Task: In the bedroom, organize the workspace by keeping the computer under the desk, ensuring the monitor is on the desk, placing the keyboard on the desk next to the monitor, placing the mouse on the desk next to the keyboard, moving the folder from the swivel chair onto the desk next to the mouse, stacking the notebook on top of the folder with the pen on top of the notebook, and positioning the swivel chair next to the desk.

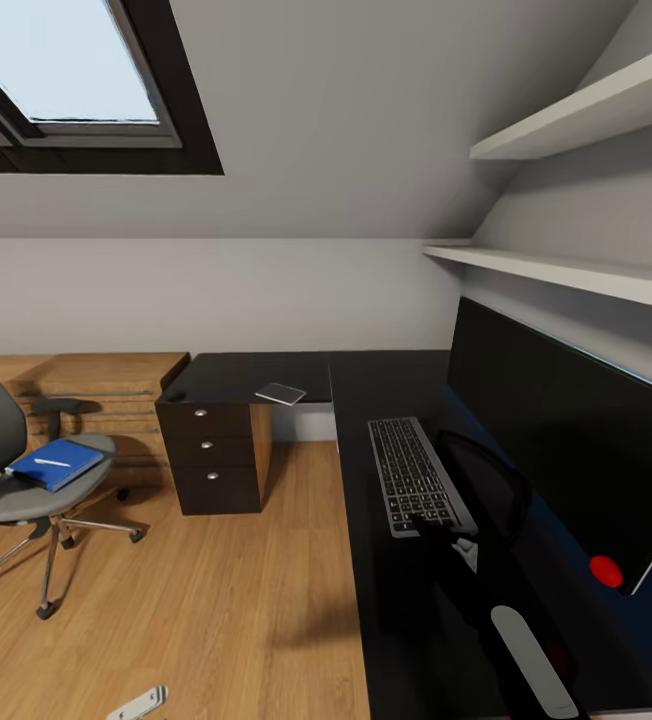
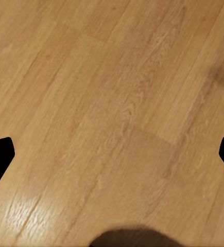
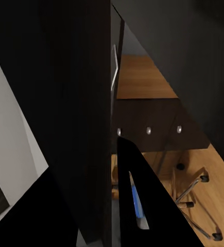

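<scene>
Head view. I log the desk [image 1: 266, 375] as my landmark surface: black, L-shaped, drawers at its far left end. On or just above it: the monitor [image 1: 556, 430] along the wall side, the keyboard [image 1: 416, 475] just beside the monitor's front, a small flat grey-edged item [image 1: 282, 393] near the drawer end, probably the notebook. A dark rounded shape sits between keyboard and monitor; I cannot tell whether it is the mouse or part of my arm. Away from the desk, out on the wood floor [image 1: 246, 600]: the swivel chair [image 1: 26, 480], carrying the blue folder [image 1: 56, 464] on its seat with the white pen [image 1: 52, 462] lying on the folder.

Left wrist view. Floor planks below; the left gripper [image 2: 112, 154] shows both fingertips spread far apart, nothing between them.

Right wrist view. Dark desk panels close up, the drawer knobs and the chair's chrome base beyond. I cannot tell how the right gripper stands, or whether it holds the keyboard.

Step in hand, as I judge it: keyboard at the desk, whether still held or already placed I cannot tell, folder transfer pending. Next move calls for setting the keyboard down on the desk and letting go if it is still held, otherwise for turning toward the chair and closing in on the folder.
</scene>
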Motion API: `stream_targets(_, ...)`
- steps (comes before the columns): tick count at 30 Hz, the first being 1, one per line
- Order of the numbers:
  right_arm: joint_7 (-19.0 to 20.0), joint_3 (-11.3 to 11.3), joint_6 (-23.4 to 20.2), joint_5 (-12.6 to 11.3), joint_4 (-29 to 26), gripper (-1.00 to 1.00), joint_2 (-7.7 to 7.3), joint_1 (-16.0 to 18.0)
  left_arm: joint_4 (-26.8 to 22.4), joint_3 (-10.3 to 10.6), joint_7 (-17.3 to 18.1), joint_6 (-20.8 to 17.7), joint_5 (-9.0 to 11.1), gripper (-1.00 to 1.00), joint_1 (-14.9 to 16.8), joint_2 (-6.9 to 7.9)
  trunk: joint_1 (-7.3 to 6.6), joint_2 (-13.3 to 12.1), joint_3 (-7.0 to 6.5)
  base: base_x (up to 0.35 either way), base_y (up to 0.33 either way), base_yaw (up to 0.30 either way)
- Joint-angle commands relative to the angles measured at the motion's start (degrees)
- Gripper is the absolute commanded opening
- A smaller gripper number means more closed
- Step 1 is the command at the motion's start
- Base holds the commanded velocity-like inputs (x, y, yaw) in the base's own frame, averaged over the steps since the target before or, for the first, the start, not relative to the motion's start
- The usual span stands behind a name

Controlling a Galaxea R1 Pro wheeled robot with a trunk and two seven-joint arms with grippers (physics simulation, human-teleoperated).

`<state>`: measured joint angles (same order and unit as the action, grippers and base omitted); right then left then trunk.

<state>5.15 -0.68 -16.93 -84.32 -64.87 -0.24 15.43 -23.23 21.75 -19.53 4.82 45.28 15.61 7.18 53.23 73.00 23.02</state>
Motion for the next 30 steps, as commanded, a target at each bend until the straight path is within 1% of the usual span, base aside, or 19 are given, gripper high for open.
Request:
stream_targets(1,0.17,-0.03,-0.11,-0.54,-0.03,-1.00,-0.02,0.04,-0.06,0.49,-0.33,0.28,0.60,1.00,0.04,0.05,0.23,0.45,0.25,0.000,0.000,0.000)
stream_targets(8,0.18,-0.43,-0.42,-0.67,-0.15,-1.00,-0.21,0.04,-0.06,0.49,-0.33,0.28,0.60,1.00,0.04,0.03,1.76,3.26,1.50,0.000,0.000,0.000)
stream_targets(30,0.12,-0.37,-0.27,-0.76,-0.07,-1.00,0.13,0.04,-0.06,0.49,-0.07,0.28,0.60,1.00,0.04,0.02,1.76,3.26,1.50,0.000,0.000,0.000)
